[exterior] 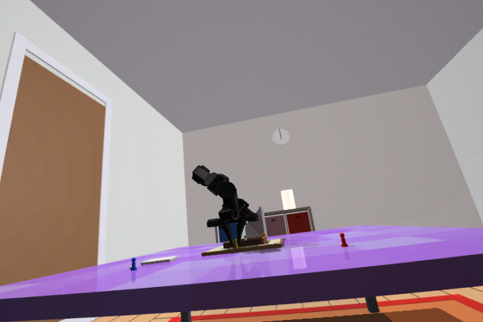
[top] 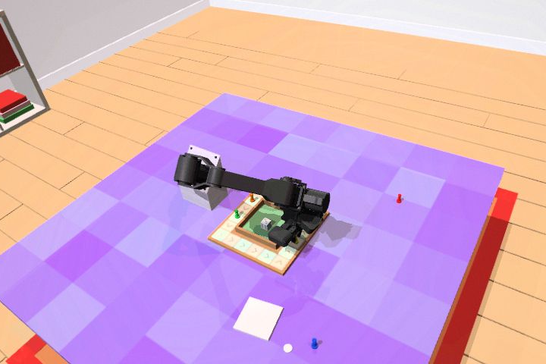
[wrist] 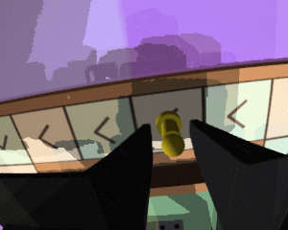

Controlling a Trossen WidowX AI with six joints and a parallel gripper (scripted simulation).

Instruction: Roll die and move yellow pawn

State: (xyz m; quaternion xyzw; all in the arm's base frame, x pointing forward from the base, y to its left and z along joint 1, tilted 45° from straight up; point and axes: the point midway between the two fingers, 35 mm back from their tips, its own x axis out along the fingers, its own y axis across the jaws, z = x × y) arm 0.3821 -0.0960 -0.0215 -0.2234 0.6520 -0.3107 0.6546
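The yellow pawn (top: pixel 296 240) (exterior: pixel 235 243) (wrist: pixel 170 128) stands upright on a square of the board (top: pixel 242 245) (wrist: pixel 101 91), in the row along the tray's outer side. My gripper (exterior: pixel 235 242) (wrist: pixel 170 129) is partly open around it, with a gap between the pawn and each fingertip in the wrist view. The fingers are low, about at the pawn's height. The white die (top: pixel 265 223) (wrist: pixel 170 225) lies in the green-floored tray (top: pixel 256 240) (wrist: pixel 178 174). Its top pips cannot be read; the wrist view shows only part of its top face.
A green pawn (top: pixel 236 213) and an orange pawn (top: pixel 252 197) stand on the board toward the arm's base. A red pawn (top: pixel 399 199) (exterior: pixel 343 239), a blue pawn (top: pixel 314 343) (exterior: pixel 133 263), a white square plate (top: pixel 258 318) (exterior: pixel 159 260) and a white disc (top: pixel 287 348) are off the board.
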